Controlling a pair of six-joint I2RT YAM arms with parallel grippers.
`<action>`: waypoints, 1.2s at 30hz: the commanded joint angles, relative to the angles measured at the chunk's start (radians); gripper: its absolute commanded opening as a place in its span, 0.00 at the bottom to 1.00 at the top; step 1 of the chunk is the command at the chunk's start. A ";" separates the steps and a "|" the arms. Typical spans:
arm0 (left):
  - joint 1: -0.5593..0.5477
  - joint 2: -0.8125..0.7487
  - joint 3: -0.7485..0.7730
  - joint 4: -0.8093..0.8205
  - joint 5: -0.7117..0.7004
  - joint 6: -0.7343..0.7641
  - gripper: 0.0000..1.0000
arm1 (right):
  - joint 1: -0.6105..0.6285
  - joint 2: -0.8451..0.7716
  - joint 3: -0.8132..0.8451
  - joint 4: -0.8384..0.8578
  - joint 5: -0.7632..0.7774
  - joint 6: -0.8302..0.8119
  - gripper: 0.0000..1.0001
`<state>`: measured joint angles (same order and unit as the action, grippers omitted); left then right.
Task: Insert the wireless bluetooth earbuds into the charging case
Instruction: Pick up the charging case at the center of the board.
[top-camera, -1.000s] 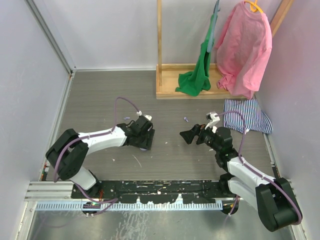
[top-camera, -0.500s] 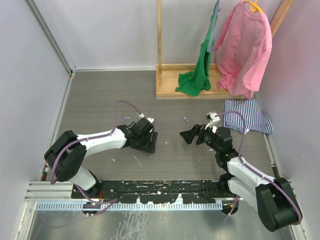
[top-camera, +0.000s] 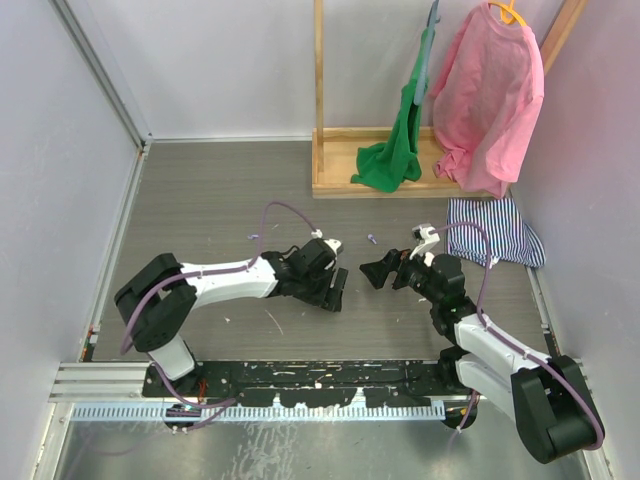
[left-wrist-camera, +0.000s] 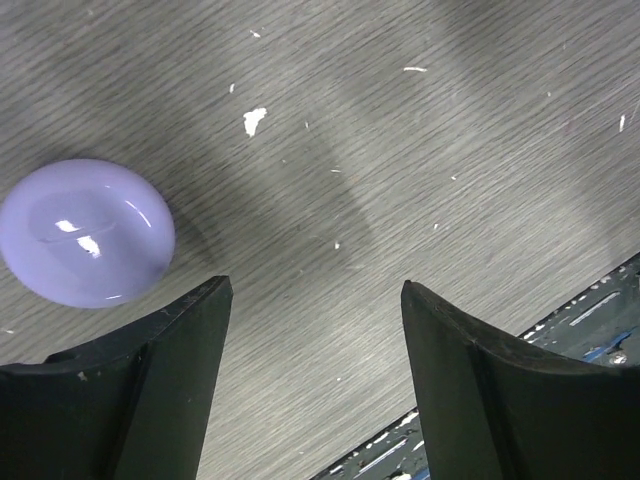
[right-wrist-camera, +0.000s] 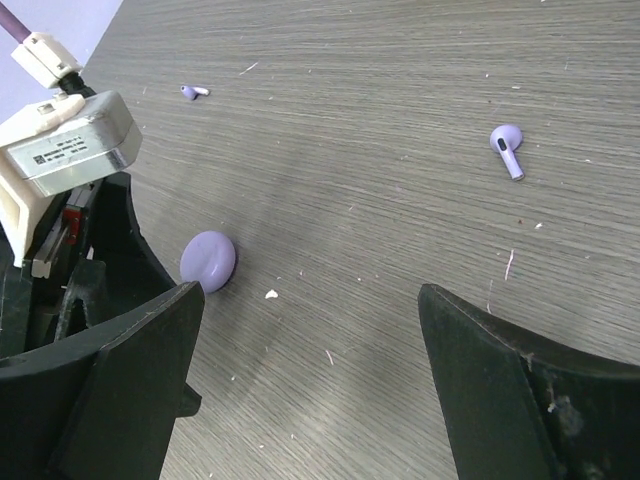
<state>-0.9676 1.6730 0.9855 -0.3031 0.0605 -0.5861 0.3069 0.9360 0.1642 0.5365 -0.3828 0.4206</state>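
Note:
A closed lilac charging case, a smooth round puck, lies on the grey table just left of my left gripper. That gripper is open with only bare table between its fingers. The right wrist view shows the case beside the left gripper's body. One lilac earbud lies further out at the right, another far back at the left. My right gripper is open and empty, pointing at the case. In the top view both earbuds show; the case is hidden under the left gripper.
A wooden rack with a green cloth and a pink shirt stands at the back. A striped cloth lies at the right. Grey walls close both sides. A metal rail runs along the near edge.
My left arm has swung right toward the table's middle, close to the right gripper, and its jaws have widened a little. The right arm has not moved.

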 joint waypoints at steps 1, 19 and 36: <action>0.001 -0.074 0.031 -0.015 -0.042 0.062 0.71 | 0.006 -0.023 0.000 0.040 0.011 -0.016 0.94; 0.029 -0.071 0.089 -0.185 -0.324 0.169 0.77 | 0.007 -0.003 -0.009 0.059 0.013 -0.016 0.94; 0.030 0.101 0.097 -0.082 -0.368 0.024 0.70 | 0.007 0.027 0.000 0.061 0.004 -0.015 0.94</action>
<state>-0.9421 1.7500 1.0527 -0.4320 -0.2623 -0.5468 0.3069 0.9527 0.1566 0.5388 -0.3794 0.4198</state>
